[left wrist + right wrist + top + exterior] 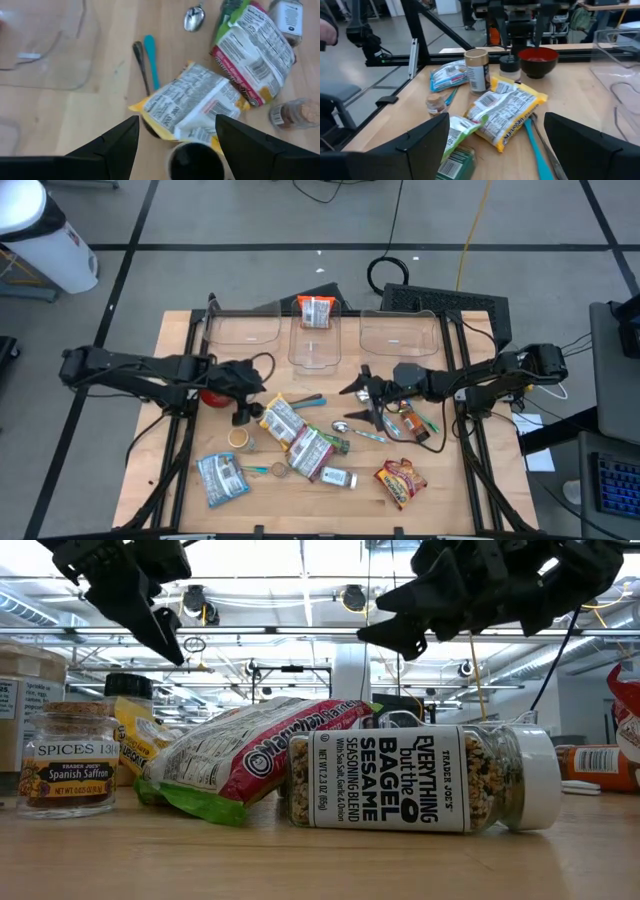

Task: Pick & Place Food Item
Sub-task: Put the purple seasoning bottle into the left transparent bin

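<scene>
left claw (243, 406) spread above yellow packet (281, 418) | right claw (366, 402) wide, raised

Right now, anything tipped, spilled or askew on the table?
The Everything but the Bagel seasoning jar lies on its side, lid on, nothing spilled. The Spanish Saffron jar stands upright. The snack packets lie loosely overlapping mid-table. Nothing looks damaged.

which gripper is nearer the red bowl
Left. The left gripper hangs right beside the red bowl, jaws open above the yellow ramen packet. The right gripper is across the table past the spoon, jaws open.
</scene>
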Controlling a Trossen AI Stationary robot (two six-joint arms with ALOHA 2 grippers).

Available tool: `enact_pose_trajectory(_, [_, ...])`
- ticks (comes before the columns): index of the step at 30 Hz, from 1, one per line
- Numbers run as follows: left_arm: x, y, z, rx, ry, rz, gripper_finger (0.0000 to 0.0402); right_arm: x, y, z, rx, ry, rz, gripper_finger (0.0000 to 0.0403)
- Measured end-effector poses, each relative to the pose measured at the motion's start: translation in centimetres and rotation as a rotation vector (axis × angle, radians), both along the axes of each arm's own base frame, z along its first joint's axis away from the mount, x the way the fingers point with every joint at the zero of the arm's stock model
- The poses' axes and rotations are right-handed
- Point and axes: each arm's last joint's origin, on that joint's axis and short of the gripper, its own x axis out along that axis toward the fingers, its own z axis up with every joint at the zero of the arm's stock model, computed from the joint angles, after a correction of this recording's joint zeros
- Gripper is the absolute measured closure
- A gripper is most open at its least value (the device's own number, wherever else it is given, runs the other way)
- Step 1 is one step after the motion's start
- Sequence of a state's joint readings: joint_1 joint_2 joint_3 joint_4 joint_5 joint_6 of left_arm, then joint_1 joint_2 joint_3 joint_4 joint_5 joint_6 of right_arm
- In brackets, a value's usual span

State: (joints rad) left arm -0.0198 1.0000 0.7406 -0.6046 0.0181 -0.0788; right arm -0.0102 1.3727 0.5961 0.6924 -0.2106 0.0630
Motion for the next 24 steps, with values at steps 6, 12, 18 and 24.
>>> enact_pose_trajectory(6, [0.0, -0.9, -1.1, -0.038, 0.114, 0.0, 0.013, 0.0, 0.0, 0.0, -0.002, 0.001, -0.005, 0.0086])
enact_pose_trajectory(12, [0.3, -1.4, -1.7, -0.045, 0.153, -0.006, 0.013, 0.0, 0.0, -0.1, -0.004, 0.01, -0.005, 0.0087])
enact_pose_trajectory(18, [0.8, -1.5, -2.5, -0.038, 0.203, -0.013, 0.013, -0.1, 0.0, -0.3, 0.002, 0.033, -0.006, 0.0089])
enact_pose_trajectory(24, [1.4, -1.5, -3.4, -0.026, 0.253, -0.021, 0.013, -0.1, 0.0, -0.4, 0.002, 0.041, -0.008, 0.009])
